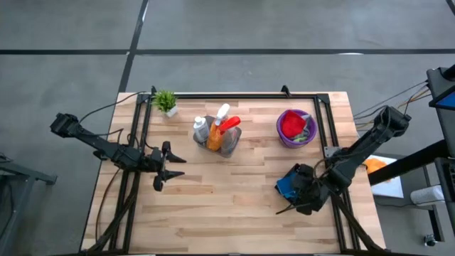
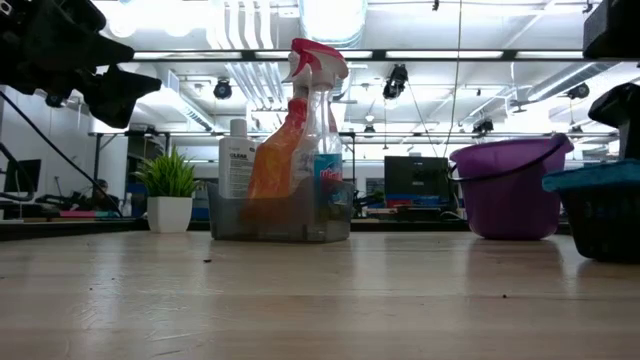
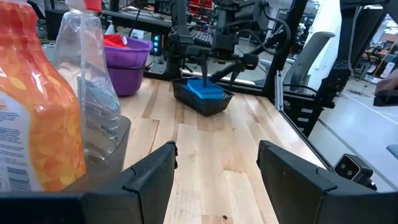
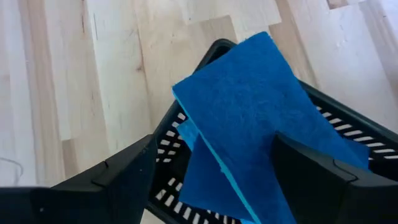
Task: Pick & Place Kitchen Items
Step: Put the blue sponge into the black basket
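Lying under right claw, blue sponges

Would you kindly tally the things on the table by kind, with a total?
Bottles: 3
Blue sponges: 2
Cloths in the purple bucket: at least 2 (red, green)
Containers: 3 (clear bin, purple bucket, black basket)
Potted plant: 1
Total: 11

Blue sponges overlap in black basket; bottles upright in caddy
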